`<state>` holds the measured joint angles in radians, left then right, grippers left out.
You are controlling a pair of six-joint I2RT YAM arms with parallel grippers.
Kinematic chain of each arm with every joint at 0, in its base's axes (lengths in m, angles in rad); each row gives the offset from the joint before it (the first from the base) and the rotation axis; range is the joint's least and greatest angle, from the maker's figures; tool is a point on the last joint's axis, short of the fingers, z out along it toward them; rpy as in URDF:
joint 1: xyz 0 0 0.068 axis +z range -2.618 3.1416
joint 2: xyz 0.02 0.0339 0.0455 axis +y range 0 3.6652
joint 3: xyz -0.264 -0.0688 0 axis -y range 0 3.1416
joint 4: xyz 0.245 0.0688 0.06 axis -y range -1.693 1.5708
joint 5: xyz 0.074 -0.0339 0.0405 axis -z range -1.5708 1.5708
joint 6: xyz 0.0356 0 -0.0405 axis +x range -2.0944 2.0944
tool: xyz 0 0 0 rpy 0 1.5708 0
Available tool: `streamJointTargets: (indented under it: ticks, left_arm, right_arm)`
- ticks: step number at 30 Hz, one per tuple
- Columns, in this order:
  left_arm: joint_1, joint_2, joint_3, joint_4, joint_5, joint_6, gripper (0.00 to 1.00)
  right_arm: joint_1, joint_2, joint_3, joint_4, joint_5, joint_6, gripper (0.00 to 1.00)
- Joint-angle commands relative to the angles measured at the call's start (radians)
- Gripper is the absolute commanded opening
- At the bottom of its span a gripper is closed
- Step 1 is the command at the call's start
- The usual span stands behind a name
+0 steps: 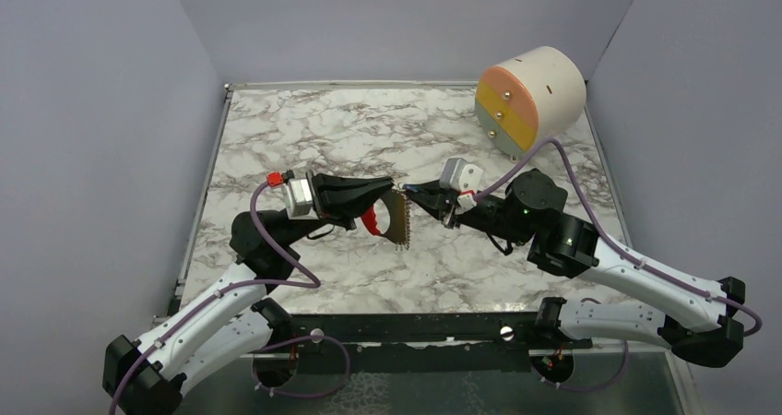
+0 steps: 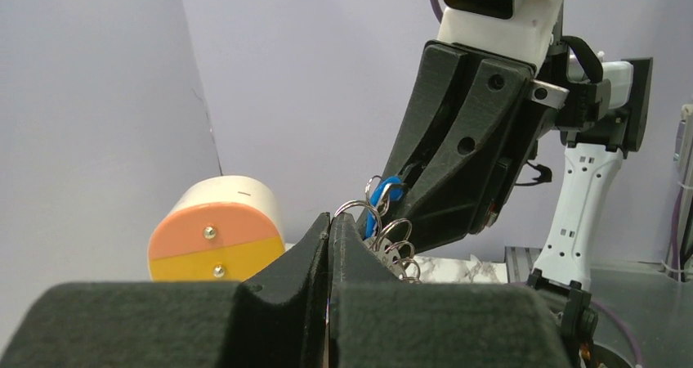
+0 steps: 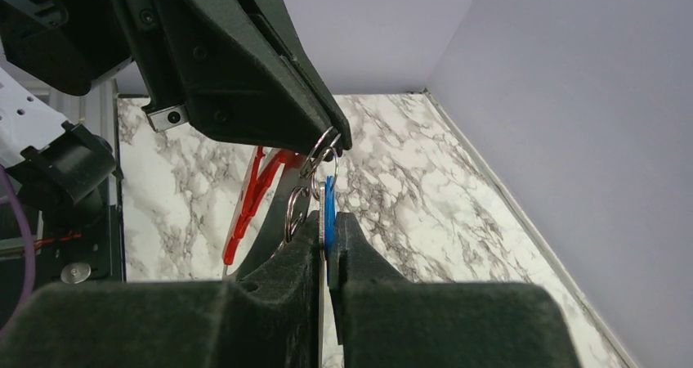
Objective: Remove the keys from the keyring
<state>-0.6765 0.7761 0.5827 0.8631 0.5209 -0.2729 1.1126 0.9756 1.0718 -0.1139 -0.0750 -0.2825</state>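
Both grippers meet tip to tip above the middle of the marble table. My left gripper is shut on the keyring, a grey ridged band of silvery rings with a red part hanging below. In the left wrist view the left gripper pinches the top ring, and the other rings fan out behind. My right gripper is shut on the small blue key, seen edge-on between its jaws. The blue key still hangs on a ring.
A big cream cylinder with an orange and yellow face lies at the table's back right corner. Lilac walls close in the table on three sides. The arm bases sit on a dark rail at the near edge.
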Motion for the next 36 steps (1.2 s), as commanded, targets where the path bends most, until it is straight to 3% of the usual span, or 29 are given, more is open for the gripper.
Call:
streamJointTargets:
  ticks: [1,26,36]
  left_arm:
    - [0.02,-0.021,0.008,0.08,-0.201,-0.002,0.0]
    - [0.02,0.037,-0.013,0.109,-0.284,-0.059,0.0]
    - [0.02,0.017,0.038,-0.06,-0.223,0.041,0.0]
  right_arm:
    - [0.007,-0.038,-0.023,0.021,-0.029,0.03,0.01]
    - [0.007,0.07,0.035,0.034,-0.14,0.053,0.01]
    - [0.01,0.069,0.079,-0.087,-0.081,0.033,0.01]
